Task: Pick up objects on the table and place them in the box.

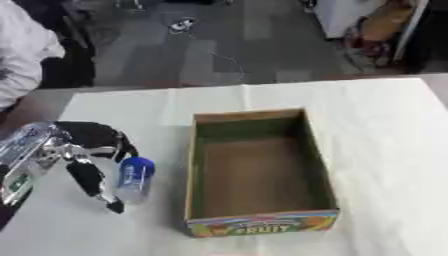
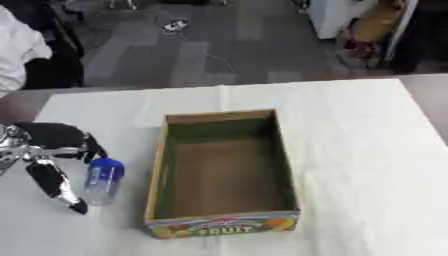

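White cloth is covering the table (image 1: 385, 150), with grey floor and clutter showing beyond the far edge. Item: cardboard box (image 1: 259, 170), open-topped, fruit print on its near wall, sitting mid-table and holding nothing visible. Item: small clear bottle (image 1: 135, 179) with a blue cap, standing on the cloth just left of the box, cap on top. Item: left hand (image 1: 87, 150), reaching in from the left edge, fingers extended and spread, grasping nothing; the bottle is standing immediately to its right, between hand and box. Right hand is not showing, so the left is judged the nearer.
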`<state>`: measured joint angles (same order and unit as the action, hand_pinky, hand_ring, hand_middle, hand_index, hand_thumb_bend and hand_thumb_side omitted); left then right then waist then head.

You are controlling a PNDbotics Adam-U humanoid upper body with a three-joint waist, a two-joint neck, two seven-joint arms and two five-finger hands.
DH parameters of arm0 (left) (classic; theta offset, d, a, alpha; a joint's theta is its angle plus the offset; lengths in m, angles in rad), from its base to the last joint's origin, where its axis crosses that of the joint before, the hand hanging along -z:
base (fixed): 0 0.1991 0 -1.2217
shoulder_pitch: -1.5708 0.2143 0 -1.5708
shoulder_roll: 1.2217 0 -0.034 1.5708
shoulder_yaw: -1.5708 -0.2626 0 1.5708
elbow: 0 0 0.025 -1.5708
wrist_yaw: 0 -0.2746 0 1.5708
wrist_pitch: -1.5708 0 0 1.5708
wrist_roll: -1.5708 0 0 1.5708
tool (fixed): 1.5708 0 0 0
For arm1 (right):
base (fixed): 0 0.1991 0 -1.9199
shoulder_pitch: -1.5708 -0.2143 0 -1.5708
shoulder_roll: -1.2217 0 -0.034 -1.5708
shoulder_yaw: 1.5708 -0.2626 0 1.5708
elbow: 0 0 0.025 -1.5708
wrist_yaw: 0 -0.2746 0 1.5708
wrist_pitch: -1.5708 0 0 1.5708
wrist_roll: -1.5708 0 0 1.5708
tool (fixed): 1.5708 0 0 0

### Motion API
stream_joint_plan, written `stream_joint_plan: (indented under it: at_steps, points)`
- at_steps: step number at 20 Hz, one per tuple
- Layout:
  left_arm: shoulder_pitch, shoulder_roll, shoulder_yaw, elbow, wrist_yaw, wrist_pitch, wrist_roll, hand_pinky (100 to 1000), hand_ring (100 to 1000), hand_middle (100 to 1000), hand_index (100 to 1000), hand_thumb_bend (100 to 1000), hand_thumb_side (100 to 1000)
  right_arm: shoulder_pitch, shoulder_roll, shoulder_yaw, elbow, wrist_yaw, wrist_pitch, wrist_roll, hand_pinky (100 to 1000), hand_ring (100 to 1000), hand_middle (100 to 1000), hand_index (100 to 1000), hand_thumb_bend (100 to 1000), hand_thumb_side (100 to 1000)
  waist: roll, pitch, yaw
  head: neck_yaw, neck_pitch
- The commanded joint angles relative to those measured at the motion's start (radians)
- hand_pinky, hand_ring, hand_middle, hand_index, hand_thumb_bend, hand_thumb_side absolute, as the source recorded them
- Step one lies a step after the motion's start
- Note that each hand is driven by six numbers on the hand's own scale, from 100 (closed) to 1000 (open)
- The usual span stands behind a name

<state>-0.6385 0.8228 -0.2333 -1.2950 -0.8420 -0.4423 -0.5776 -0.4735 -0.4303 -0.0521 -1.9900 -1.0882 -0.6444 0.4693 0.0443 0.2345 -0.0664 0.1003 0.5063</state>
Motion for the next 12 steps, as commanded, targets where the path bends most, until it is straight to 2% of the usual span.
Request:
stream_joint_plan:
  at_steps: [1,5,6,12]
  points:
    - [-0.009,0.015,0.017,-0.001,0.024,-0.008,0.043,468,498,515,833,901,686,-0.019,-0.008,-0.004,-0.01,-0.003,-0.063,0.063,261,307,414,515,100,1000,0.001,-0.013,-0.002,0.009,-0.007]
    - [-0.006,0.008,0.019,0.011,0.039,-0.003,0.085,439,484,514,824,876,663,-0.023,-0.007,-0.003,-0.01,-0.004,-0.061,0.062,261,307,413,515,100,1000,0.002,-0.012,-0.005,0.01,-0.008]
    - [-0.004,0.006,0.02,0.014,0.04,0.001,0.094,407,460,499,816,867,647,-0.024,-0.007,-0.003,-0.01,-0.005,-0.061,0.063,262,307,414,516,100,1000,0.002,-0.011,-0.006,0.01,-0.01]
    - [0.003,-0.002,0.024,0.022,0.043,0.014,0.15,355,417,479,801,880,620,-0.029,-0.006,-0.003,-0.01,-0.006,-0.06,0.065,262,307,413,515,100,1000,0.003,-0.005,-0.009,0.011,-0.013]
